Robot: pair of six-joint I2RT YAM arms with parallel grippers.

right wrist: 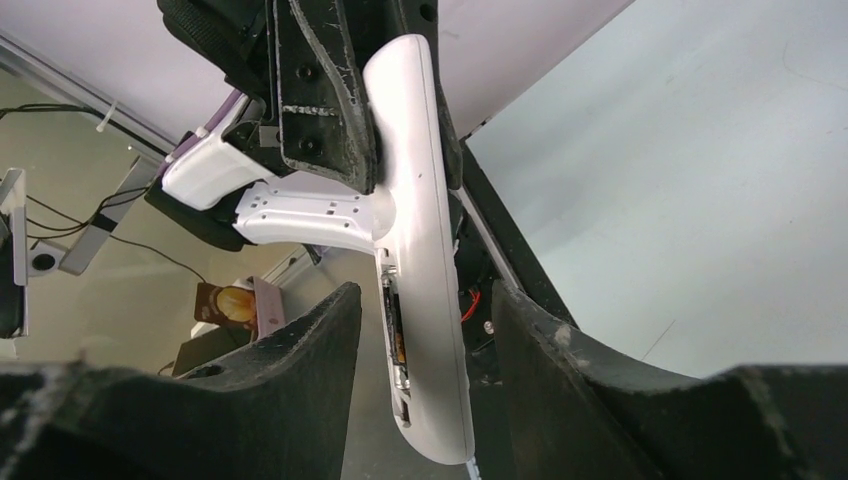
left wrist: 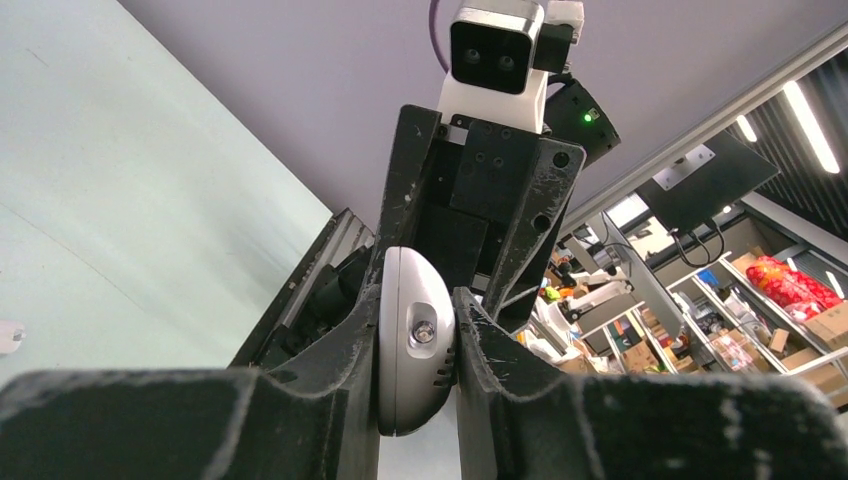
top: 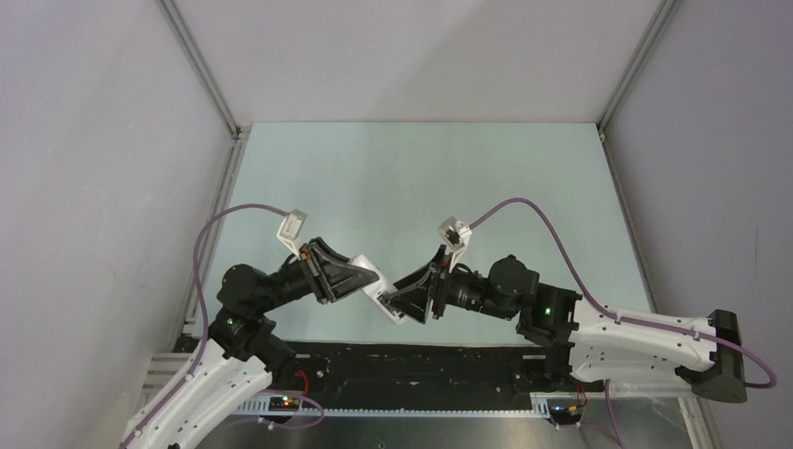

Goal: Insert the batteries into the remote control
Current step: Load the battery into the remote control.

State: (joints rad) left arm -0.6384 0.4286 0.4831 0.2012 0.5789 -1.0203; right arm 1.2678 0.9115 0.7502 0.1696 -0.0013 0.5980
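The remote control [right wrist: 420,180], pictured in mid-air above the desk [top: 421,178], close to its near edge and between our two arms. Which step are we on?

— Loading, and late in it, as we judge. Our left hand [left wrist: 420,300] is clamped on the remote's upper part, one finger on the front and one on the back, holding it clear of the desk. The battery bay [right wrist: 392,320] lies open on the back, below that grip.

— And the batteries?

— A dark shape with a glint of orange sits inside the bay. We take it for one of the batteries [right wrist: 397,340], but we cannot tell whether both are in, or whether they are fully seated.

— Where is our right hand?

— Our right hand [right wrist: 422,300] stands apart, one finger on either side of the remote's lower end. A gap shows on each side, and it grips nothing.

— What does the next move call for?

— By our reckoning, a check on seating. Any proud cell wants pressing flat into the bay, while the left hand holds firm so the handset does not twist. After that the cover needs fetching, and we do not see it in these views.
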